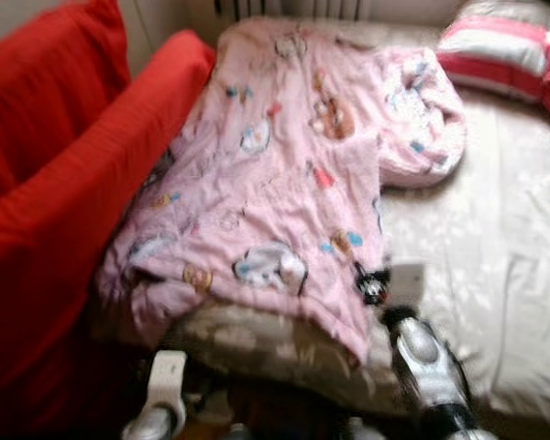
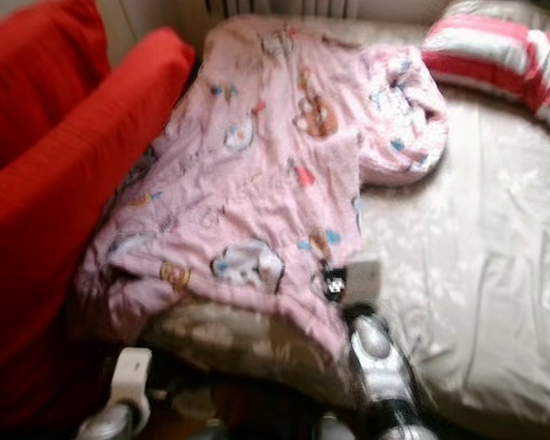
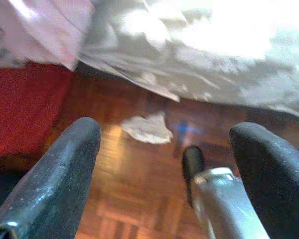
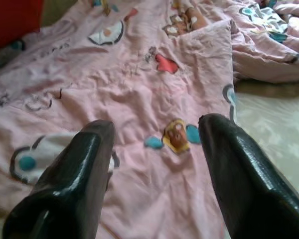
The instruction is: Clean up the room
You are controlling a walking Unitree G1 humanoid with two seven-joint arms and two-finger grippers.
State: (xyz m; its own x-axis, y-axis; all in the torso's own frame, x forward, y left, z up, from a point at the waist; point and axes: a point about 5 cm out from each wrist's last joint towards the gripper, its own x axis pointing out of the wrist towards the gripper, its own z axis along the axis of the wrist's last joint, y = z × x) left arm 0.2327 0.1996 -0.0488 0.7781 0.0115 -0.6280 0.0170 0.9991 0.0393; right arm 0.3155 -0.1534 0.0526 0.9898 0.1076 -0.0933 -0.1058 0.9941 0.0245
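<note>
Both eye views are blurry, so small things are hard to make out; the little pictures on the pink blanket (image 1: 275, 183) look like smudges there; the striped pillow (image 1: 513, 55) at the far right corner of the bed (image 1: 495, 257) is cut off by the picture's edge; the red sofa (image 1: 46, 202) runs off the left side; the blanket hides the left part of the bed; the right gripper (image 1: 374, 286) near the bed's front edge is a dark blur, and a pale patch beside it cannot be told; the left arm (image 1: 160, 394) is cut off at the bottom; a small pale scrap (image 3: 148, 128) on the wood floor (image 3: 134, 199) is too blurry to name.
</note>
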